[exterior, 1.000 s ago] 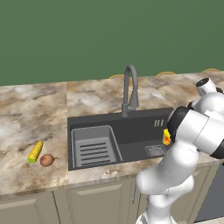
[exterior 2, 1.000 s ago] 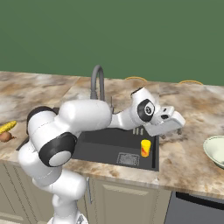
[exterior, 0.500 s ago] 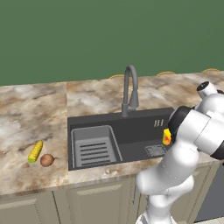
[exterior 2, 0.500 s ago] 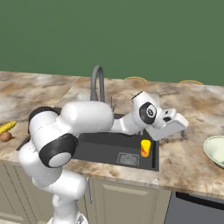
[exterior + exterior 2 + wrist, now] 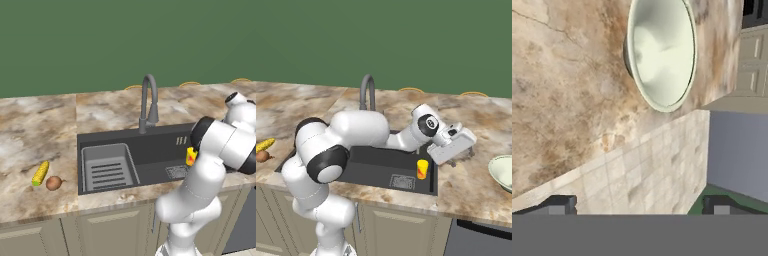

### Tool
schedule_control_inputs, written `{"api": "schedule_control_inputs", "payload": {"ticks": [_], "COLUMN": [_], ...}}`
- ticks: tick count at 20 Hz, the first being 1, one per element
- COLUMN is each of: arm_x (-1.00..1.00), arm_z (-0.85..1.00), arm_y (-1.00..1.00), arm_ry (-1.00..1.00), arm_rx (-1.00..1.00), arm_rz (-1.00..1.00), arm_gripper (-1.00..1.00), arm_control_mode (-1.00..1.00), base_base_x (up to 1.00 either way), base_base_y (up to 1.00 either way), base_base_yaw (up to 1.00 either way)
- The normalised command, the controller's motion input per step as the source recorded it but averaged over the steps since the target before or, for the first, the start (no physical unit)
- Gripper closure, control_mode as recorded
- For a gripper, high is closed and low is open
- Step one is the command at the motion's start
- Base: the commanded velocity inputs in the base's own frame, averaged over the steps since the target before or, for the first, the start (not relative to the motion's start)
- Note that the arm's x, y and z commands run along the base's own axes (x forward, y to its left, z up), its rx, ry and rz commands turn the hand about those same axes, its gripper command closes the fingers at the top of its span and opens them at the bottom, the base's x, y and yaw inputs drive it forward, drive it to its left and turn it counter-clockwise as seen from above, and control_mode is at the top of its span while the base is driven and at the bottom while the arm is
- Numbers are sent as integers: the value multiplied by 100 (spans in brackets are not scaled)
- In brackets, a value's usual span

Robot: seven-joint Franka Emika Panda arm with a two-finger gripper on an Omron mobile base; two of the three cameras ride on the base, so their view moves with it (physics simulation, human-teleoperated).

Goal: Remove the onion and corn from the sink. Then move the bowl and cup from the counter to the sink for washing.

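1. Onion (image 5: 53, 183): small reddish-brown ball on the counter (image 5: 30, 130) left of the sink (image 5: 150, 150), just beside the corn.
2. Corn (image 5: 40, 172): yellow cob, lying flat.
3. Cup (image 5: 422, 169): yellow, upright inside the sink's right end.
4. Bowl (image 5: 662, 52): pale cream-green, on the counter right of the sink.

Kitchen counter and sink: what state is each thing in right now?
Corn: lying on the counter, out of the sink.
Onion: on the counter beside the corn.
Cup: upright in the sink.
Bowl: on the counter, not in the sink.
Pincer: open, holding nothing.
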Motion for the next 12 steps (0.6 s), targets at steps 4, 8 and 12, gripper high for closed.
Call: {"api": "schedule_control_inputs", "payload": {"ticks": [4,8,12], "arm_x": [-3,-4,-2], "arm_z": [0,0,0], "arm_y": [-16,-17,-16], "arm_ry": [15,16,14], "arm_rx": [0,0,1], "arm_rz": [2,4,5], "arm_gripper": [-100,-100,-100], "arm_control_mode": [-100,-100,-100], "base_base_x": [0,0,0], "base_base_y": [0,0,0], "base_base_yaw": [0,0,0]}}
